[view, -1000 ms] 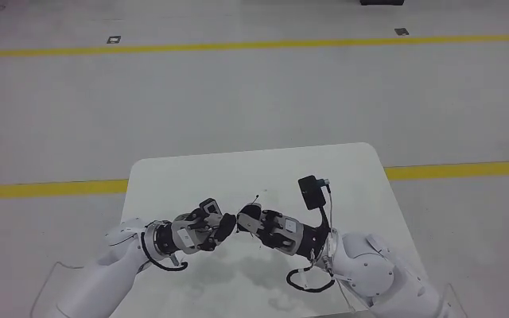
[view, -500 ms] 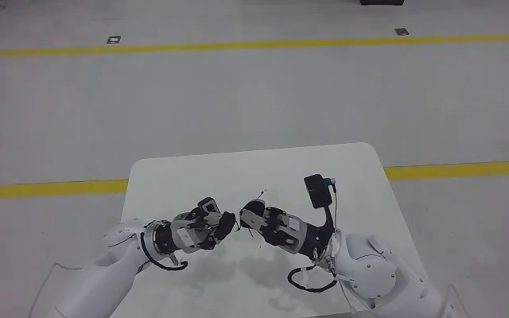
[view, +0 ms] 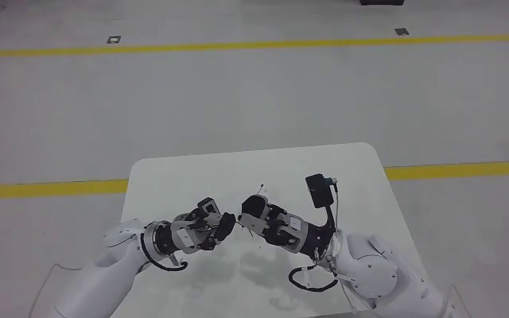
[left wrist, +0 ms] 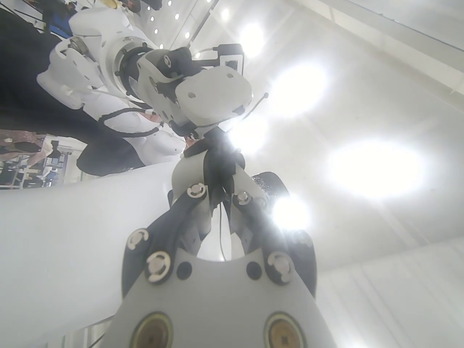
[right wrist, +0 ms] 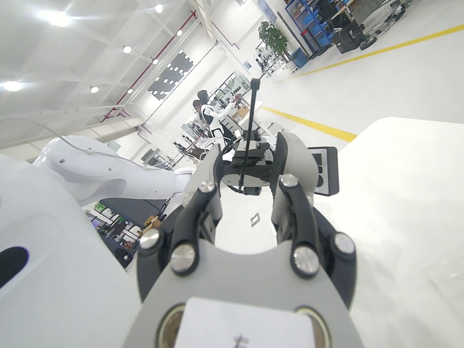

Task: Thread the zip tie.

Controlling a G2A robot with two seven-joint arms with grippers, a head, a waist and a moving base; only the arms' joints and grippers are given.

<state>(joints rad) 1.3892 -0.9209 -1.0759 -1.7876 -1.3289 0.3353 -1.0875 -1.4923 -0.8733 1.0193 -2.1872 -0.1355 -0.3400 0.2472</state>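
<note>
- In the right wrist view, the zip tie (right wrist: 248, 128) stands upright at frame centre with its head (right wrist: 255, 82) uppermost. We lose its lower end in the dark clutter between the jaws.
- The right gripper (view: 251, 209) has its jaws open around the strap.
- The left gripper (view: 225, 226) sits just beside it at the top view's lower centre. Its jaws are pressed together on a thin dark strand (left wrist: 221, 226), hard to make out against the ceiling glare.
- From above we barely see the tie, a hairline over the right gripper.
- Both grippers hang over the near half of the table (view: 199, 171). Its rounded far edge lies well above them in the frame.
- A white label (right wrist: 232, 322) at the bottom of the right wrist view carries a mark cut off by the edge, which we cannot read.
</note>
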